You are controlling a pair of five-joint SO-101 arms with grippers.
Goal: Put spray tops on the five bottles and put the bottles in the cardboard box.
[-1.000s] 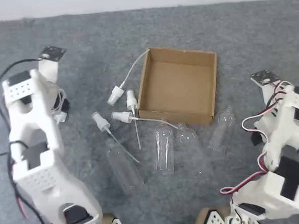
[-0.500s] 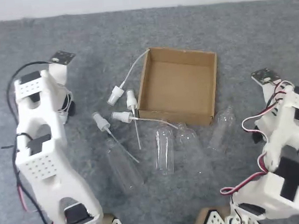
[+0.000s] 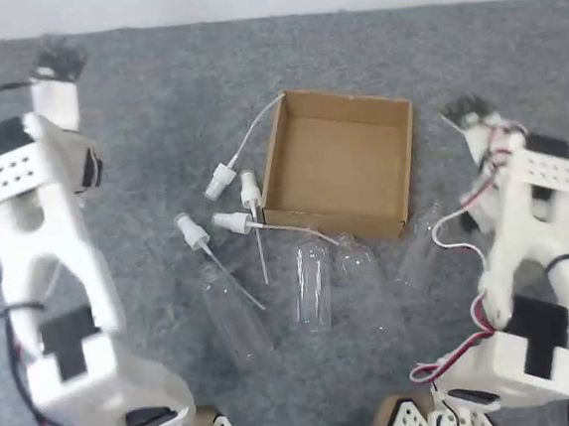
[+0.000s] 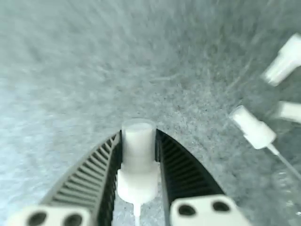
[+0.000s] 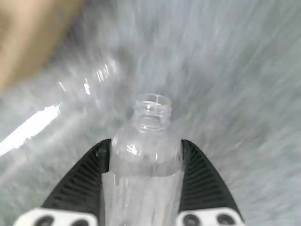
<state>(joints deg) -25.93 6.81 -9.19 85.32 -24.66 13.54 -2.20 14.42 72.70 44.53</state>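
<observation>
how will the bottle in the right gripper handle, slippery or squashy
The bottle looks empty and clear, so probably light. Its glossy round wall may slip or twist in the right gripper. It looks like thin plastic, so a hard squeeze might dent it.

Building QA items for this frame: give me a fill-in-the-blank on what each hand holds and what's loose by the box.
1. The left hand is ___ on a spray top.
2. The right hand grips a bottle with ___ top on its neck.
3. Beside the box lie ___ loose tops.

Missing words: shut; no; four.
</observation>
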